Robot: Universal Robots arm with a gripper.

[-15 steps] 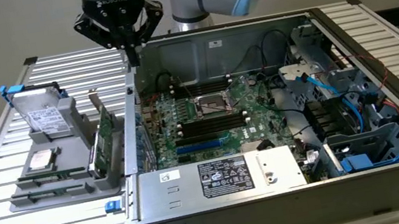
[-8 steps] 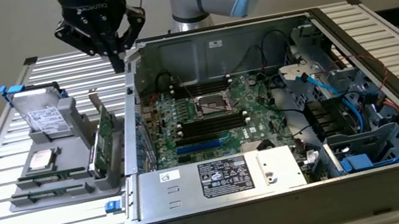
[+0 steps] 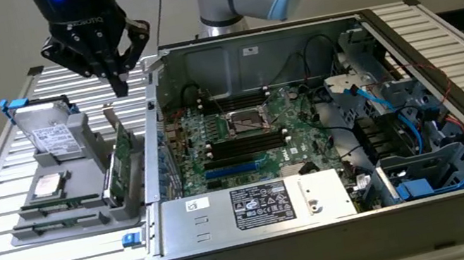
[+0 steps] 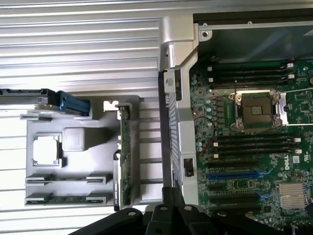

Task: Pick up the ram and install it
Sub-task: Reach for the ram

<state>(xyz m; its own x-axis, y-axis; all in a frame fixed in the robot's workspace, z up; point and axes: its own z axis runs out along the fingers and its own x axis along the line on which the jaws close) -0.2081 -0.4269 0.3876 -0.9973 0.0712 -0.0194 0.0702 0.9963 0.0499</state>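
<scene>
Gripper [image 3: 118, 85] marked ROBOTIQ, fingers together, holding nothing, ram [image 4: 66, 179] in tray [image 3: 77, 229] below, DELL motherboard [image 3: 300, 132] beside.

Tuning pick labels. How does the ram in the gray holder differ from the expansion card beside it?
Height: the ram sits low; the expansion card stands taller.
Direction: the ram runs crosswise to the expansion card.
Place: the expansion card lines the gray holder's edge by the PC case; the ram doesn't.
Shared: both green boards, seated on edge in the holder.
</scene>
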